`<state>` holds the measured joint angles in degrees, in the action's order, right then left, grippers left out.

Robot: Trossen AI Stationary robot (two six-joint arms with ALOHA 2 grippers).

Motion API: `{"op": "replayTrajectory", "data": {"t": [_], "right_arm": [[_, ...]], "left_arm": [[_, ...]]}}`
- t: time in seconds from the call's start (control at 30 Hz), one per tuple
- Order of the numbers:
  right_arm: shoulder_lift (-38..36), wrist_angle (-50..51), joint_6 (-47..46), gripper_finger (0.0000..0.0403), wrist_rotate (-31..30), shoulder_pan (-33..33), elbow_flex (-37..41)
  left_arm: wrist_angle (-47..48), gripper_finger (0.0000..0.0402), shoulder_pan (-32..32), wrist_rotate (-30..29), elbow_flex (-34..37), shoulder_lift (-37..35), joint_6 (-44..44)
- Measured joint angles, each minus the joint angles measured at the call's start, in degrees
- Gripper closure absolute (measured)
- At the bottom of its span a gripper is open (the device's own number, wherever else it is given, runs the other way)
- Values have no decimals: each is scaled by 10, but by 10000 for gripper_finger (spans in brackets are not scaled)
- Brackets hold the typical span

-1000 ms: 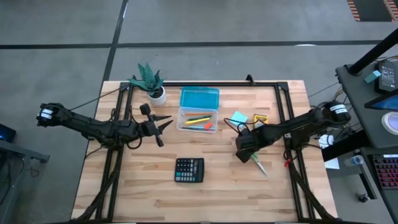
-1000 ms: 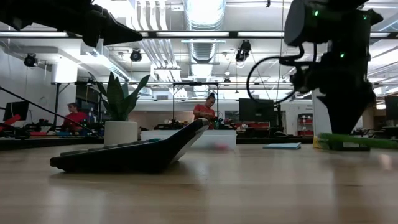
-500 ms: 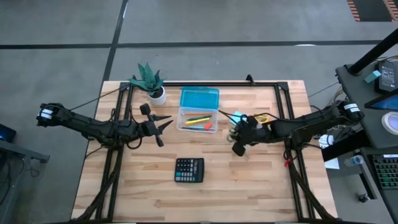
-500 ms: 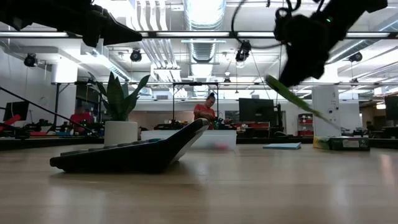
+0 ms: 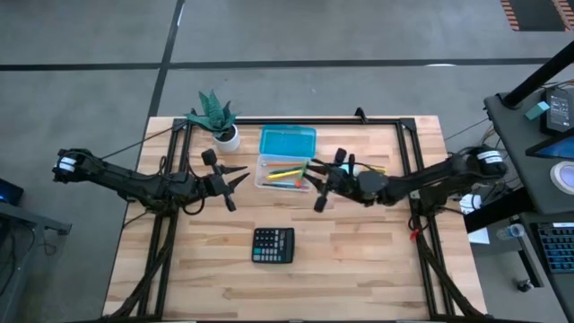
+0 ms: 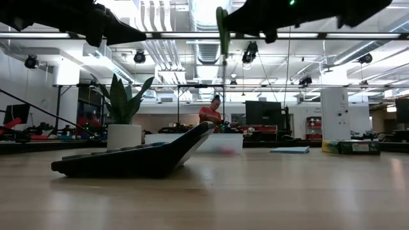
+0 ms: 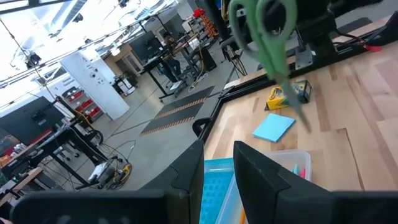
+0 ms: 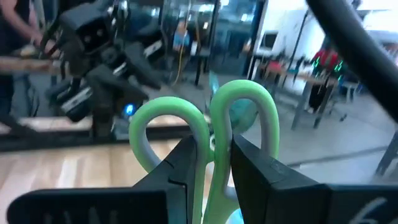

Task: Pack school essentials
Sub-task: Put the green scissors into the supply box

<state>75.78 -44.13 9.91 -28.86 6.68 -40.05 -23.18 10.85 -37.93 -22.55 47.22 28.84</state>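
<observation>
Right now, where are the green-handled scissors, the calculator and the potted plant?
green-handled scissors (image 8: 205,134): right wrist view, on the handle loops where they meet.
calculator (image 5: 273,244): high view, middle of its keypad.
potted plant (image 6: 124,135): low view, on the white pot.

You've got two arms over the counter (image 5: 179,287), one gripper each: left gripper (image 5: 240,178), right gripper (image 5: 316,175). One pair of scissors (image 8: 208,146), in the right gripper. One clear box (image 5: 285,172) with one blue lid (image 5: 287,142); the pencils inside blur together, can't count them. One calculator (image 5: 273,244). One plant (image 5: 215,115). One note pad (image 7: 273,128). One crayon box (image 7: 286,95). One person in red (image 6: 209,114) is clear in the room behind; others are too blurred to count.
</observation>
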Motion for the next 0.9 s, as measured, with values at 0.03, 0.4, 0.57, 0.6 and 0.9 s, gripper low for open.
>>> {"op": "replayTrajectory", "data": {"t": [0.03,0.4,0.57,0.6,0.9], "right_arm": [[18,-38,7,335,2,-4,3],[188,-219,-9,335,1,-82,-26],[186,-107,-8,335,3,-98,-67],[181,-69,-8,335,8,-100,-80],[169,281,30,335,38,-116,-213]], "left_arm": [[0,331,0,0,0,0,0],[-4,331,0,0,0,1,0],[-6,331,0,0,0,5,1],[-6,331,0,0,0,7,1],[-5,331,0,0,0,12,4]]}}
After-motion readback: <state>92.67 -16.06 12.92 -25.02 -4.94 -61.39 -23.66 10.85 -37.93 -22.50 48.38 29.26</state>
